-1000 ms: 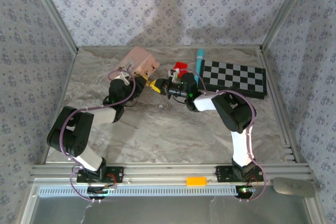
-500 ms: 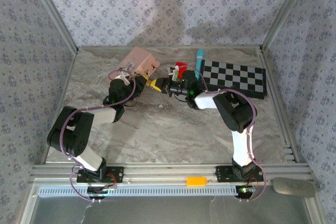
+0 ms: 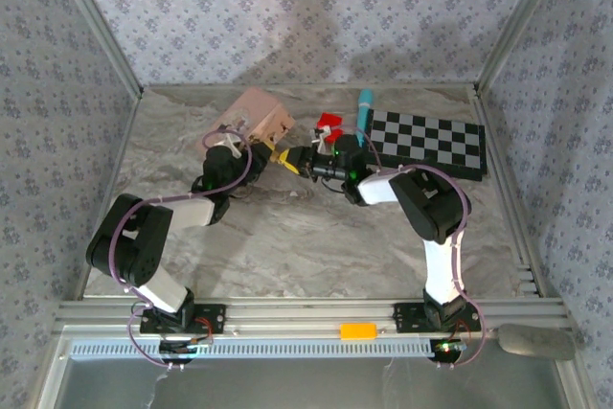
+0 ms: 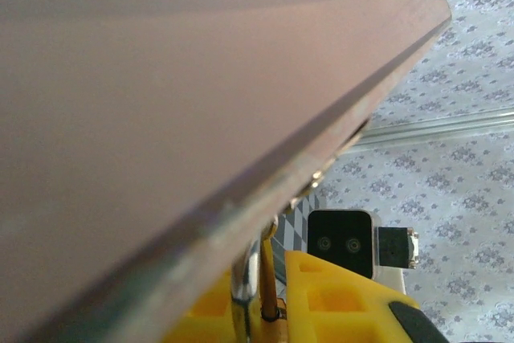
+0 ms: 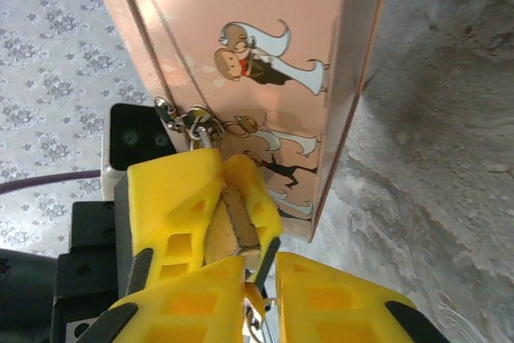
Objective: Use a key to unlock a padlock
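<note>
The brass padlock (image 5: 238, 218) is pinched edge-on between the yellow fingers of my left gripper (image 5: 229, 198), and its thin silvery shackle (image 4: 243, 279) runs up to the hasp of the pink box (image 5: 265, 54). My right gripper (image 5: 259, 267) is slightly open just below the padlock's lower end, with the key (image 5: 255, 301), a thin sliver, loose between its fingers. In the top view the left gripper (image 3: 266, 148) and the right gripper (image 3: 289, 159) meet tip to tip at the pink box's (image 3: 251, 114) near right corner. In the left wrist view the box covers most of the frame, above my left gripper (image 4: 269, 307).
Small red blocks (image 3: 329, 125) and a teal pen (image 3: 364, 107) lie just behind the right wrist. A checkerboard (image 3: 428, 142) lies at the back right. The marbled tabletop (image 3: 306, 237) is bare in front of the arms. Patterned walls close in three sides.
Both grippers stay together at the box's corner. The pink box and left wrist have shifted very slightly, and the right wrist has barely moved.
</note>
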